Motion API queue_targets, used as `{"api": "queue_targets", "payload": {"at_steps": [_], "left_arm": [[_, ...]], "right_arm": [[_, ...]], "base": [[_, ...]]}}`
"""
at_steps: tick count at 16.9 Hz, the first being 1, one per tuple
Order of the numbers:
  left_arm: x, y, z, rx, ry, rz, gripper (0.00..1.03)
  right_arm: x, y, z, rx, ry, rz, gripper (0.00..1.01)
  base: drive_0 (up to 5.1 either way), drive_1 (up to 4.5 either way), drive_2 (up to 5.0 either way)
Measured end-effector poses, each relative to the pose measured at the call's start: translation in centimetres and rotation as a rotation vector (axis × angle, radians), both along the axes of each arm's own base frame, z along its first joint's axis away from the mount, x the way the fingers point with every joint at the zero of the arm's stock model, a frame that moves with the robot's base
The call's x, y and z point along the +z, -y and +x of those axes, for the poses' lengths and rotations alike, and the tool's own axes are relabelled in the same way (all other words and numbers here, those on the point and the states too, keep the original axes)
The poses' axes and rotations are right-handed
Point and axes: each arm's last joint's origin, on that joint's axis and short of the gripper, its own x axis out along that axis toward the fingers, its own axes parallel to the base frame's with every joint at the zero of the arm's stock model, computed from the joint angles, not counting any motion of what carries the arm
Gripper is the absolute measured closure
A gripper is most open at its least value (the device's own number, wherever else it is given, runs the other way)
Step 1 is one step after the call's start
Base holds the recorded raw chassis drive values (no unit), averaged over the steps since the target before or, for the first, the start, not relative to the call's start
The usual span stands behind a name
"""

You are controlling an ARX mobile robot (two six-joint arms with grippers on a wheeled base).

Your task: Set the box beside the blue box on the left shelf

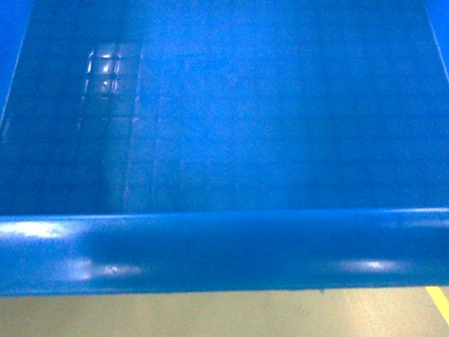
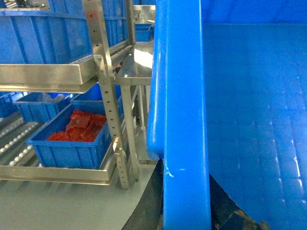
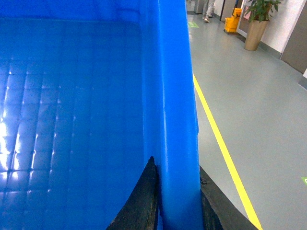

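Across the head view, almost nothing but the box (image 1: 224, 140): grid-embossed floor above, thick rolled rim running side to side along the bottom, a strip of pale floor (image 1: 210, 316) below with a yellow line (image 1: 438, 303) at the lower right corner. No gripper visible from here.

From the left wrist, looks straight along one side rim of the box (image 2: 182, 120), with the left gripper (image 2: 184, 213) straddling that rim: a dark finger (image 2: 146, 206) on the outer side, another dark tip on the inner side, pressed together on the wall between them. Beyond and outward of the gripper stands a metal shelf rack (image 2: 112, 110), close to the box's outer wall. Holds a large blue crate (image 2: 43, 38) on its upper tier, and on the roller tier below, a blue bin of red packets (image 2: 76, 136) and a smaller blue bin (image 2: 41, 105) behind it.

From the right wrist, the same picture mirrored: right gripper (image 3: 177, 201) pinching the opposite side rim of the box (image 3: 172, 96), one dark finger (image 3: 144, 201) inside, one outside. Outward of it, open grey floor, a yellow floor line (image 3: 220, 143), and far ahead a potted plant (image 3: 259, 19) and a yellow cart (image 3: 232, 21).
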Motion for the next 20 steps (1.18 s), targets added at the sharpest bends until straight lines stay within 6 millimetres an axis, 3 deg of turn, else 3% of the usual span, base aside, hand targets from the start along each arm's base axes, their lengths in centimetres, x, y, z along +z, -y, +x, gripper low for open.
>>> {"api": "queue_targets", "payload": {"at_steps": [6,9,20], "left_arm": [[0.00,0.00,0.00,-0.001,0.000,-0.001,0.95],[-0.14,0.03,0.07,0.000,-0.012,0.004,0.95],[-0.05,0.01,0.03,-0.001,-0.004,0.001,0.95]], "right_arm": [[0.03,0.01,0.00,-0.003,0.003,0.001,0.89],[-0.13,-0.03,0.07,0.000,-0.010,-0.005,0.89],[-0.02,0.01,-0.01,-0.003,-0.002,-0.002,0.89]], "base": [[-0.1,4.25,-4.4],[0.0,0.00,0.0],[-4.9,2.53,2.5]]}}
